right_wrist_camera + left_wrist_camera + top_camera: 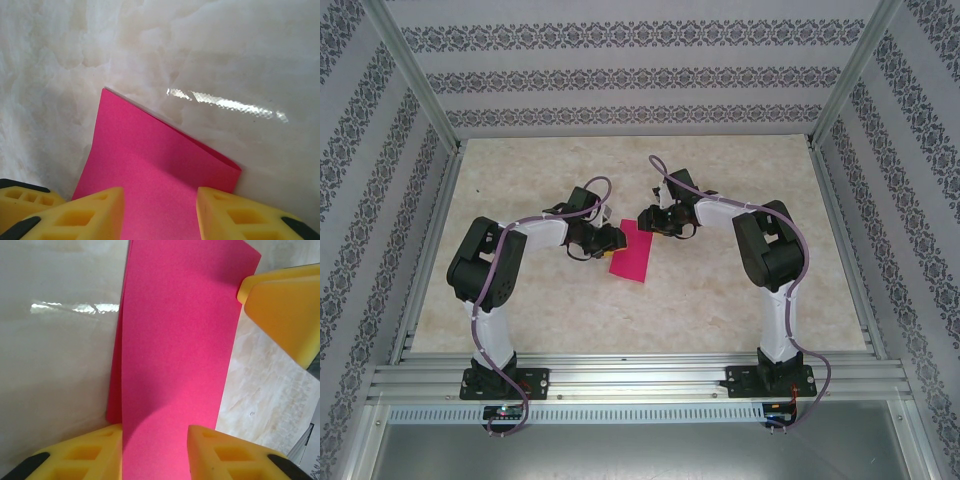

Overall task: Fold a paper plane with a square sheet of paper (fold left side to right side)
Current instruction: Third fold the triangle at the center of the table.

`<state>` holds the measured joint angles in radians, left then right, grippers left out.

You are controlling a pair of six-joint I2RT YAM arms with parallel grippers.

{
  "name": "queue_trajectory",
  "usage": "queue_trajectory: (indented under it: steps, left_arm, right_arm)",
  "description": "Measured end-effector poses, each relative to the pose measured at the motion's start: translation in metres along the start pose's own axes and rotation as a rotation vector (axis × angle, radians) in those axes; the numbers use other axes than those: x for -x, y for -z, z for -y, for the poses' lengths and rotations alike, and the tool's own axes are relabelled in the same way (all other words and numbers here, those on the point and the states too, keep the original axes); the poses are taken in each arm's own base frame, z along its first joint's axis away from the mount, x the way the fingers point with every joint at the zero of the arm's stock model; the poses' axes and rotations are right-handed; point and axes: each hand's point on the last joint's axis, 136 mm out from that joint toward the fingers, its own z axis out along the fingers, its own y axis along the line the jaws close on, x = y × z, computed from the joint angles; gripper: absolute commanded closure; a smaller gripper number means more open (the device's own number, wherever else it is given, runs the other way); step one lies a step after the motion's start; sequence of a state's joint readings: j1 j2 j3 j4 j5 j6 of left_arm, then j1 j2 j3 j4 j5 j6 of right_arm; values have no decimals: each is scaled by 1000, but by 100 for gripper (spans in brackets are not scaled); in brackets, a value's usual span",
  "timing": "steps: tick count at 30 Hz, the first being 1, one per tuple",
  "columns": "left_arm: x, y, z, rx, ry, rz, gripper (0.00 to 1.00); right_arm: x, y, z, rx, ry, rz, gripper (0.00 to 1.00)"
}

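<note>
The square sheet of paper (630,254) lies on the table folded in half, a narrow magenta-pink strip. In the left wrist view the paper (175,340) runs away from between my fingers, and its lower layer peeks out along the left edge. My left gripper (608,240) (155,440) stands open over the strip's left side, jaws apart with the paper between them. My right gripper (655,220) (160,200) is open over the far end of the paper (150,155), whose top layer lifts slightly at the right corner. One right gripper finger (285,310) shows beside the strip.
The marble-patterned table (720,290) spreads around the paper. Patterned walls (620,75) and aluminium frame posts (420,80) enclose it, with a metal rail (640,380) along the near edge by the arm bases.
</note>
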<state>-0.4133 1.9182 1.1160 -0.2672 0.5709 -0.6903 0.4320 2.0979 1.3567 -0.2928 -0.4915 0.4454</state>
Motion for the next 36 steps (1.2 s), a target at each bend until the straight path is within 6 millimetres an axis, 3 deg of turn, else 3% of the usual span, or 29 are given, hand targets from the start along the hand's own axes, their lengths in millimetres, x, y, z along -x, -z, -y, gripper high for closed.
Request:
queue_trajectory:
  steps: [8, 13, 16, 21, 23, 26, 33, 36]
  left_arm:
    - [1, 0, 0, 4, -5, 7, 86]
    - [1, 0, 0, 4, 0, 7, 89]
    - [-1, -1, 3, 2, 11, 7, 91]
    - [-6, -5, 9, 5, 32, 8, 95]
    - [-9, -7, 11, 7, 49, 6, 96]
    - [-9, -8, 13, 4, 77, 9, 96]
    - [-8, -8, 16, -7, 112, 13, 96]
    - [-8, -8, 16, -8, 117, 11, 96]
  right_arm:
    - [0, 0, -1, 4, 2, 0, 53]
    - [0, 7, -3, -3, 30, 13, 44]
    - [-2, 26, -8, -15, 68, 48, 40]
    - [-11, 80, -31, 15, 150, 165, 38]
    - [-23, 98, -42, 33, 193, 205, 38]
    - [-51, 105, -57, 52, 273, 222, 38]
    - [-142, 77, -79, 18, 534, 119, 33]
    - [-161, 70, -90, -29, 677, 115, 33]
